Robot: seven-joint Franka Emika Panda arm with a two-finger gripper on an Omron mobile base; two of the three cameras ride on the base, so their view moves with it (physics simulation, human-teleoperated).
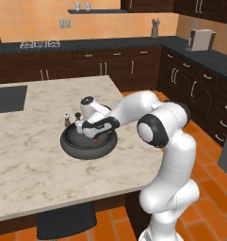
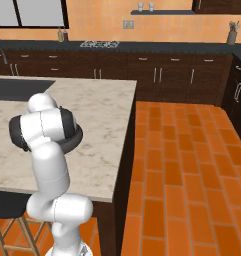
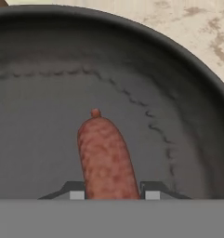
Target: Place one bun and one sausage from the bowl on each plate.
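The dark bowl (image 1: 70, 147) sits on the marble island, and its rim (image 2: 78, 137) peeks out behind my arm in the right base view. My gripper (image 1: 96, 137) reaches down into it. In the hand view the reddish-brown sausage (image 3: 105, 155) lies on the bowl's grey floor (image 3: 178, 107), one end running between my fingertips (image 3: 76, 194). The gripper (image 3: 113, 194) is shut on the sausage. A bun and the plates are out of view.
Two small shakers (image 1: 67, 120) stand just behind the bowl. A dark inset sink (image 1: 6, 99) lies at the island's left. A stool (image 1: 65, 220) is tucked under the near edge. The island's right edge drops to orange tile floor (image 2: 182, 165).
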